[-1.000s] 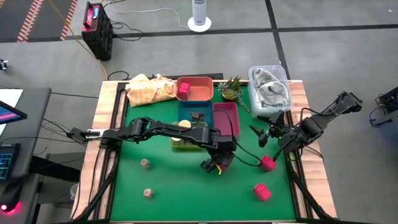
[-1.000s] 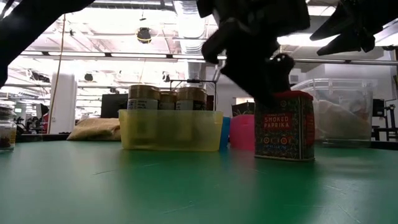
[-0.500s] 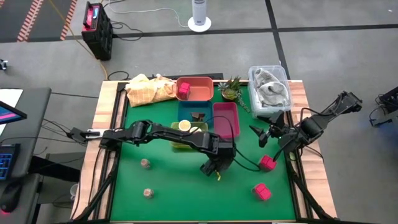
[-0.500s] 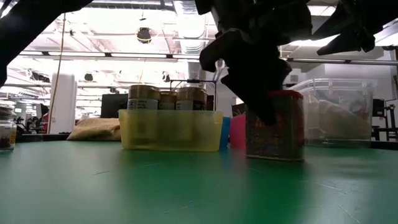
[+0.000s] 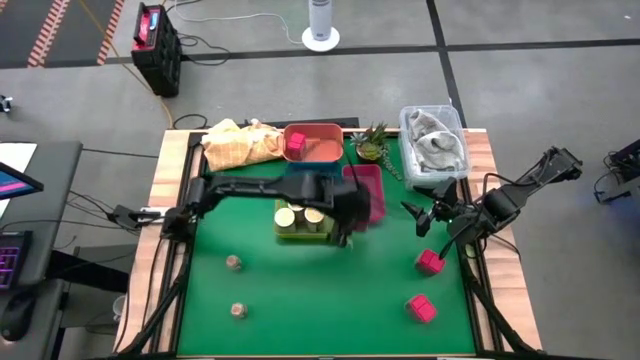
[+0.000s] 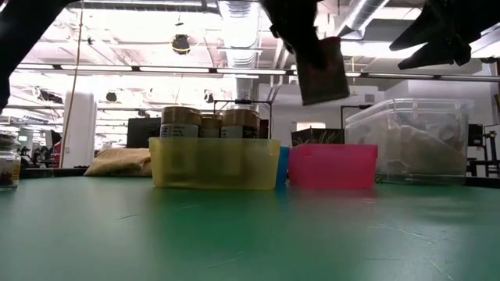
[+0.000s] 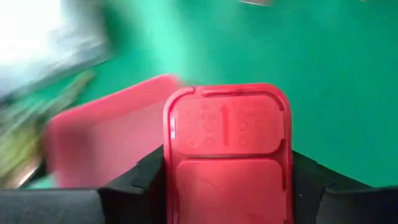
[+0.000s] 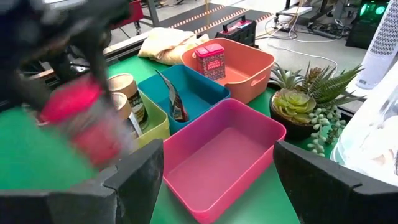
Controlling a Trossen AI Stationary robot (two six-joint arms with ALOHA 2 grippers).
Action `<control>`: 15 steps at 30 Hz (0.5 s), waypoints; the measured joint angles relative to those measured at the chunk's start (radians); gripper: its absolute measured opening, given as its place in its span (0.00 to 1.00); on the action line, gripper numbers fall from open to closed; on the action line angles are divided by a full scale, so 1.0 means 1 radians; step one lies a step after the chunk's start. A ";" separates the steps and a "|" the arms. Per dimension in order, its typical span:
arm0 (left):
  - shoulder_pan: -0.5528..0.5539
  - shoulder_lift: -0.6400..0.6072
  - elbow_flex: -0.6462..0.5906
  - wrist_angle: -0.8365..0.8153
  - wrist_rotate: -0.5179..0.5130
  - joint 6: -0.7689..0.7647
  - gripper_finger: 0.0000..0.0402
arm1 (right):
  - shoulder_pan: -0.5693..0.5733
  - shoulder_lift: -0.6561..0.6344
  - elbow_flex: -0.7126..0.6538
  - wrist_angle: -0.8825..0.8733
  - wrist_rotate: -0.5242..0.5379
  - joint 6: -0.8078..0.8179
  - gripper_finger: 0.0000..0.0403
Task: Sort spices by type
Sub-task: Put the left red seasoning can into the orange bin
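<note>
My left gripper (image 5: 356,212) is shut on a pink spice tin (image 7: 227,143), which hangs in the air (image 6: 322,72) beside the magenta tray (image 5: 366,180). Two more pink tins (image 5: 430,262) (image 5: 421,307) stand on the green mat at the right, and a third (image 8: 211,61) stands in the orange tray (image 5: 322,150). Cream-topped jars (image 5: 298,217) stand in the yellow tray (image 6: 215,162). A dark brown piece (image 8: 177,102) leans in the blue tray (image 8: 198,87). Two tiny brownish jars (image 5: 233,263) (image 5: 239,310) stand at the near left. My right gripper (image 5: 428,217) waits open at the right edge. My left gripper pinches the pink tin between its two fingers (image 7: 146,180), one on each of two opposite sides (image 7: 169,180). The fingers slant down from above, and the tin's lid faces back toward the wrist. The tin hangs tilted, lifted clear of the mat.
A potted green plant (image 5: 372,143), a clear lidded bin (image 5: 433,145) and a yellow cloth (image 5: 240,145) line the far edge. Bare green mat (image 5: 320,290) lies in the near half between the small jars and the pink tins.
My left gripper has shut on the pink tin that stood on the mat near the middle right. It has lifted the tin clear and carried it up and toward the far edge, to the magenta tray, rolling as it went. The tin now hangs tilted.
</note>
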 joint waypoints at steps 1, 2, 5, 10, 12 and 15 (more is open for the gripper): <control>0.021 -0.010 0.000 -0.002 -0.022 -0.034 0.50 | 0.000 0.000 0.000 0.002 0.000 0.000 0.81; 0.043 -0.018 0.000 -0.005 -0.051 -0.065 0.50 | 0.000 0.000 0.000 0.002 0.000 -0.001 0.81; 0.119 -0.028 0.000 -0.030 -0.156 -0.142 0.50 | 0.000 0.000 0.000 0.014 0.000 -0.005 0.81; 0.261 -0.028 -0.001 -0.059 -0.208 -0.217 0.53 | 0.000 0.000 0.000 0.021 0.000 -0.017 0.81; 0.317 -0.028 -0.001 -0.052 -0.207 -0.244 0.53 | 0.000 0.000 0.000 0.029 0.000 -0.032 0.81; 0.398 -0.028 -0.001 -0.032 -0.205 -0.302 0.51 | 0.000 0.000 0.000 0.040 0.000 -0.051 0.81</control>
